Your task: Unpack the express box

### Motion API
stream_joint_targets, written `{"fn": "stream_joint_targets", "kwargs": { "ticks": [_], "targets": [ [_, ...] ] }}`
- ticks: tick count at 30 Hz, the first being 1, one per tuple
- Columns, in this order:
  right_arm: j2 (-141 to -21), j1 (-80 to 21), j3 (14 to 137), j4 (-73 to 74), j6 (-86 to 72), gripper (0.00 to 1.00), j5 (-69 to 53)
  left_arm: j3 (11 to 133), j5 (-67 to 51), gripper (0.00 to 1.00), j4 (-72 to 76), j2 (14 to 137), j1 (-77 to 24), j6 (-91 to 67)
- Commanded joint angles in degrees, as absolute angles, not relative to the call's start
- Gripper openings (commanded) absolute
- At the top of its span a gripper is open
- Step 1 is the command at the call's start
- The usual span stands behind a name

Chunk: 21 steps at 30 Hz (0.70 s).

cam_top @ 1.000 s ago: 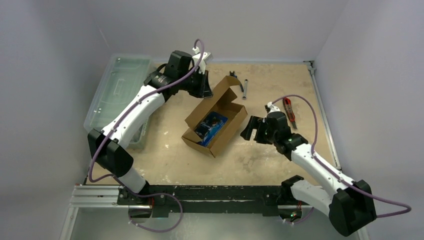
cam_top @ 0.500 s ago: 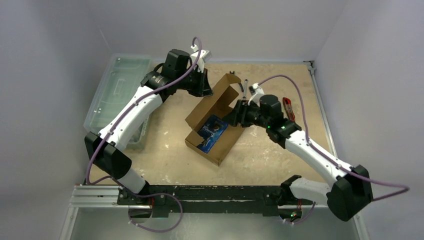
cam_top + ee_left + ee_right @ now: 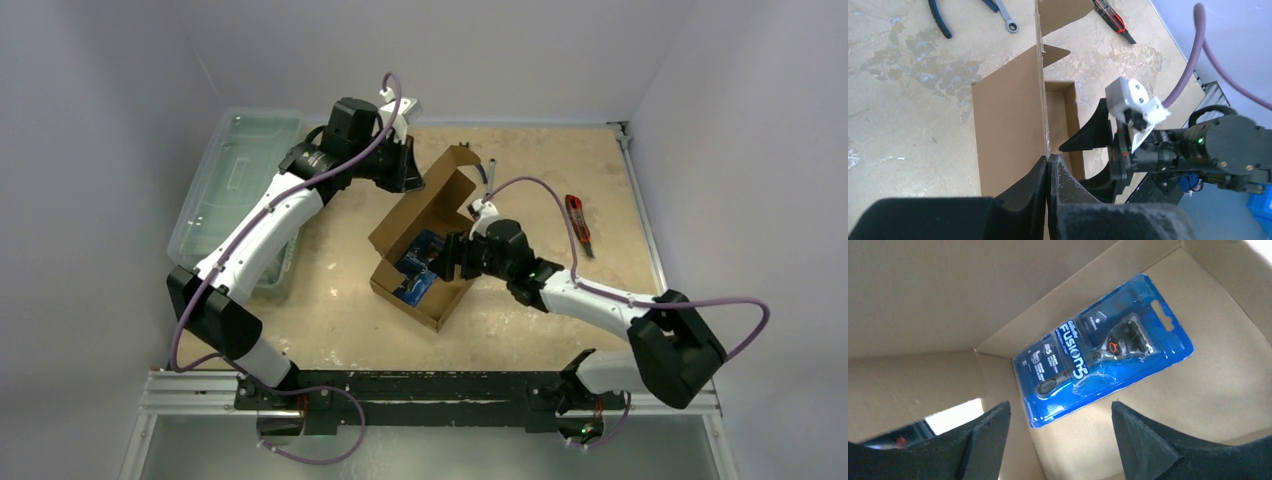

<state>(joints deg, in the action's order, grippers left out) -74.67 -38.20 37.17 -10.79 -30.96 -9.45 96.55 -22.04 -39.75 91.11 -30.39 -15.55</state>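
Boldly, Fusion5 pack (image 3: 1103,357) in express box (image 3: 1208,390)

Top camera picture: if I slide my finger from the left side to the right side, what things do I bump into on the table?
Bin → box → wrench → knife. The arms, and the blue pack inside the box, overlap the box, so I left them out.

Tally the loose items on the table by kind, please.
Containers: 2, brown cardboard express box, clear plastic lidded bin
Hand tools: 3, red utility knife, silver ratchet wrench, blue-handled pliers
Packaged goods: 1, blue razor blister pack
Total: 6
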Motion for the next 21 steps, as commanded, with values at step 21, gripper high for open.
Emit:
{"fn": "stream_joint_targets", "kwargs": {
  "ticks": [21],
  "targets": [
    [-98.25, -45.33, 34.32, -60.47, 3.51, 0.74, -10.33, 99.87, -18.98, 0.00, -40.16, 87.51, -29.95, -13.46]
  ]
}}
